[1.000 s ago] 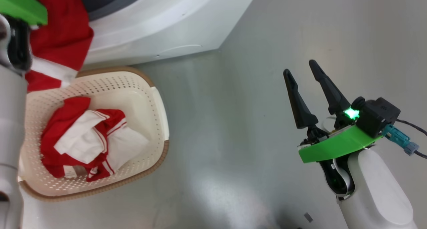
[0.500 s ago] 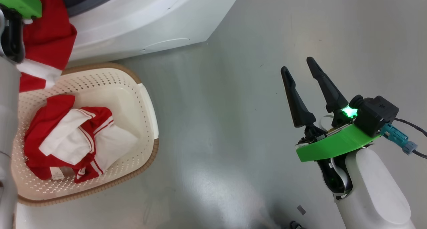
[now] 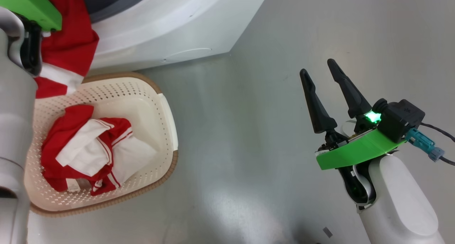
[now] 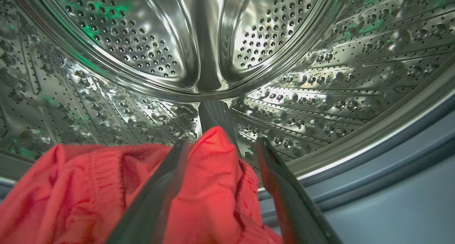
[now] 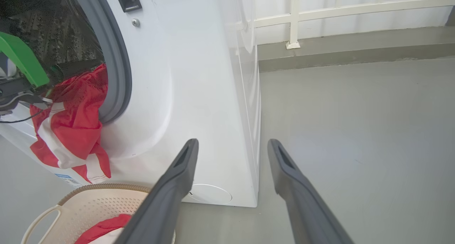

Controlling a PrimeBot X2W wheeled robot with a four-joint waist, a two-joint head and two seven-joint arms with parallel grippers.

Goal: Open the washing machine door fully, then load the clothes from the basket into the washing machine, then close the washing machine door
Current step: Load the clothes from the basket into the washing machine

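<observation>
In the left wrist view, my left gripper (image 4: 223,141) reaches into the steel drum (image 4: 142,41) of the washing machine (image 3: 170,27), open, with a bunched red garment (image 4: 89,190) bulging between and under its fingers. The same garment (image 3: 71,41) trails out over the grey seal (image 5: 117,69) and hangs down the white front above the basket (image 3: 142,105). More red and white clothes (image 3: 92,148) lie in the basket. My right gripper (image 3: 317,67) hovers open and empty over the floor to the right. The washing machine door is out of view.
The basket stands on the grey floor (image 3: 241,148) against the machine's front. A round filter cap (image 5: 209,193) sits low on the machine. A white railing (image 5: 295,20) runs behind the machine.
The head view has swung a little to one side and back. The red garment hangs from the drum mouth as before, and the right gripper keeps its pose.
</observation>
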